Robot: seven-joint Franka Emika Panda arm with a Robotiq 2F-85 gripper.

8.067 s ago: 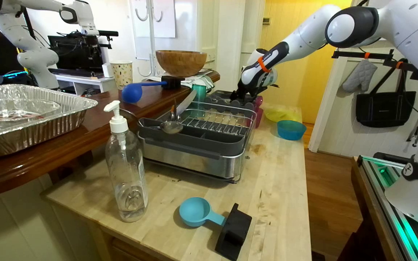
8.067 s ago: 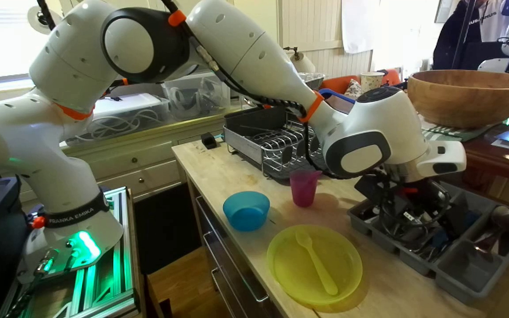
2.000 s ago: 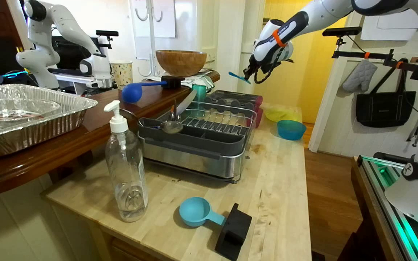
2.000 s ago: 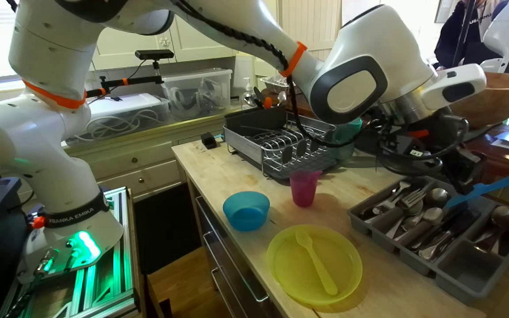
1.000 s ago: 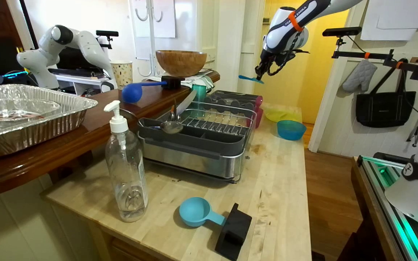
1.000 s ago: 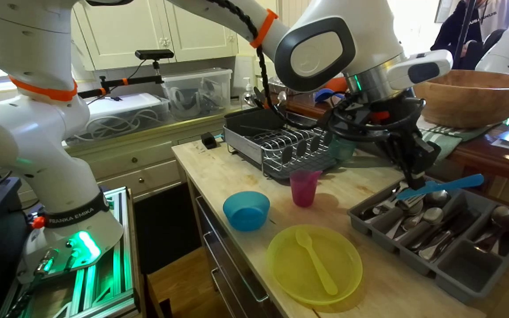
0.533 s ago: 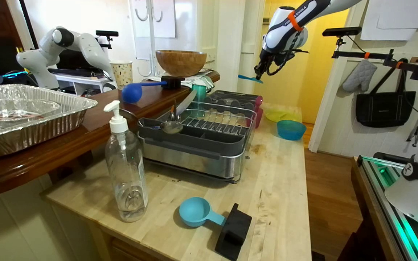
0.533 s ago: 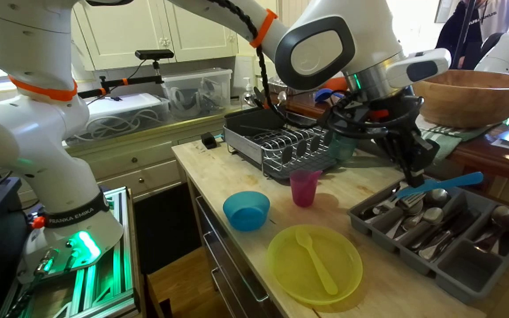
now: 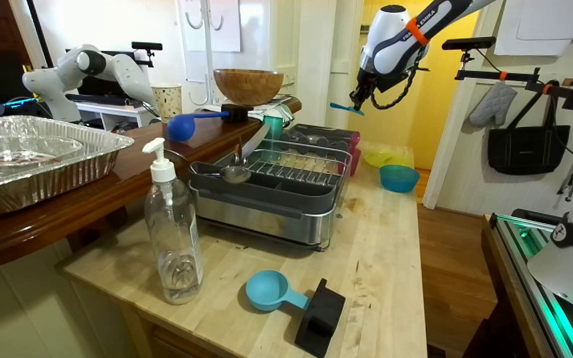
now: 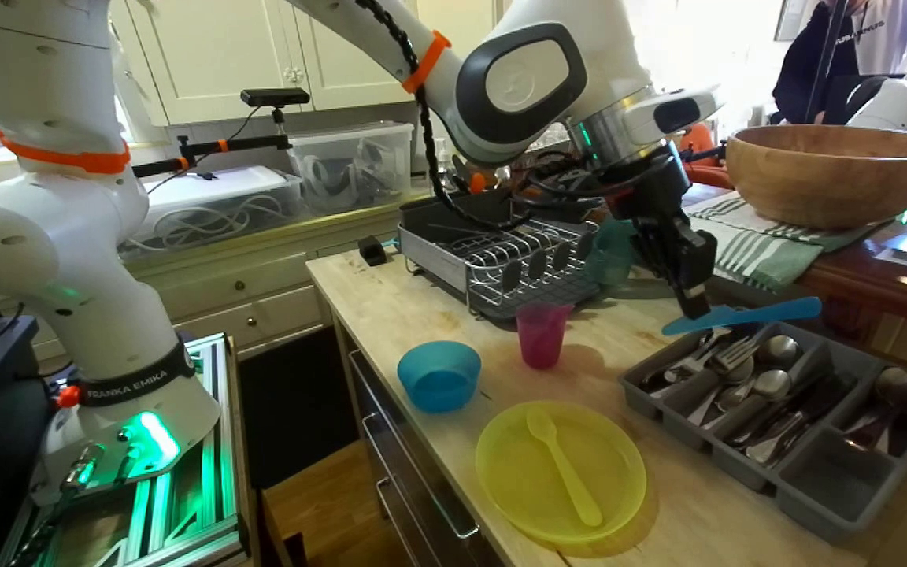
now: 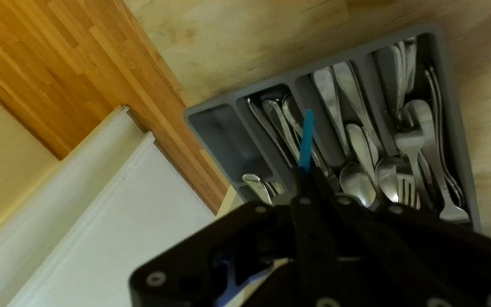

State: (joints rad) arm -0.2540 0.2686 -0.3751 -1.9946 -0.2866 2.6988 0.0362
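One blue plastic knife (image 10: 746, 316), pinched in jaws closed tight on its thin body, has just moved up and sideways, hanging clear above the cutlery tray (image 10: 838, 476); lifting looks done, setting down not yet

The utensil (image 10: 768, 311) is bright blue, the gripper (image 10: 694, 307) black, and the arm (image 10: 36, 252) white with orange bands (image 10: 427, 61). The cutlery tray (image 10: 839, 476) is mid-grey and the cutlery (image 11: 356, 181) mostly silver. Plate (image 10: 524, 492) and spoon (image 10: 568, 470) are lemon yellow; the small cup (image 10: 542, 337) is magenta, the blue bowl (image 10: 438, 387) leans towards turquoise. Green and white stripes run through the cloth (image 10: 772, 253), and the wooden bowl (image 10: 839, 177) is warm brown. In an exterior view, the patterned cup (image 9: 167, 102) carries ochre patches over a pale ground, the scoop (image 9: 267, 291) is light blue, the block (image 9: 319, 318) black, the pump (image 9: 162, 171) white, and the dish rack (image 9: 266, 223) dark grey and silver. The countertop (image 9: 386, 283) is pale blond with brown streaks.
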